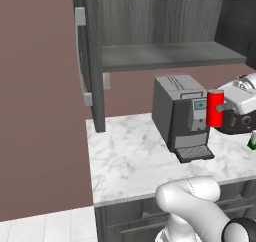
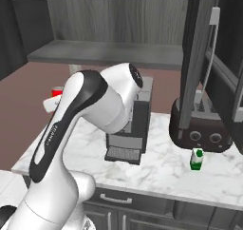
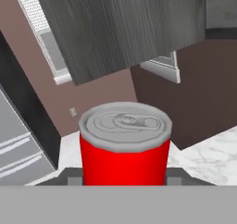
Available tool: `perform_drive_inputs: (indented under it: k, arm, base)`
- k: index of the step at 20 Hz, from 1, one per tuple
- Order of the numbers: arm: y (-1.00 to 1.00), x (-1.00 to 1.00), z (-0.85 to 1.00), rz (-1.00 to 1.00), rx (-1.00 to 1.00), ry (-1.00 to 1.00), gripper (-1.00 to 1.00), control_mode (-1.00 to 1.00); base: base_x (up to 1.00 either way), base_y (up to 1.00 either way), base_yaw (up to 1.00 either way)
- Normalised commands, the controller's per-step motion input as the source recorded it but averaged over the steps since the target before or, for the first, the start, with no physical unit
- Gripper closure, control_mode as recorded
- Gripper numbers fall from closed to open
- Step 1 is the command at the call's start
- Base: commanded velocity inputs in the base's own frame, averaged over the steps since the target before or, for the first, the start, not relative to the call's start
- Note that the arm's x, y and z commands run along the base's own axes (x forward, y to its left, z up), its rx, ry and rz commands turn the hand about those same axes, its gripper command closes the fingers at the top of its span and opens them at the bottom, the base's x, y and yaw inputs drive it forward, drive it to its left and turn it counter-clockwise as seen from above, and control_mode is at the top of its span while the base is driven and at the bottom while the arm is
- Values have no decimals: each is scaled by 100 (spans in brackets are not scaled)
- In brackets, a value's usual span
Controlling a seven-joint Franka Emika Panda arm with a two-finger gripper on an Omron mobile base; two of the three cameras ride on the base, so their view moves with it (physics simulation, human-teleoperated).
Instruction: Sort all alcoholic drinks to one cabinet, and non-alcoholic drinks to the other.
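Note:
My gripper (image 1: 220, 108) is shut on the small red can (image 1: 215, 108), holding it upright in the air above the counter, just right of the coffee machine. In the hand view the red can (image 3: 124, 144) sits between my fingers with its silver top facing the camera. In the right base view, part of the red can (image 2: 57, 92) peeks out behind my arm. The short green-and-white bottle (image 2: 196, 159) stands on the counter in front of the toaster. The open wall cabinet's shelf (image 1: 170, 56) is above, at about the height of my hand and higher.
A grey coffee machine (image 1: 182, 116) stands on the marble counter (image 1: 125, 156). A dark toaster (image 2: 199, 127) sits at the right. An open cabinet door (image 2: 199, 58) with a silver bar handle hangs over the toaster. Drawers run below the counter.

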Motion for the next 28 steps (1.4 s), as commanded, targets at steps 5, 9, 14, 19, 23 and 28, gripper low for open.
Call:
perform_drive_inputs:
  k: [5, 9, 14, 19, 23, 28]
  arm:
    - [13, 8, 41, -40, 0, -4, 100, -100]
    - [1, 29, 65, -41, 0, -3, 100, -100]
    - [0, 32, 46, -34, 0, -4, 100, -100]
    - [-1, 53, 23, -29, 0, 0, 100, -100]
    - [-15, 66, 0, -17, 0, -1, 100, -100]
    - [-24, 86, 1, -9, -1, -2, 100, -100]
  base:
    - [0, 0, 0]
    - [0, 0, 0]
    - [0, 0, 0]
    - [0, 0, 0]
    - [0, 0, 0]
    - [0, 0, 0]
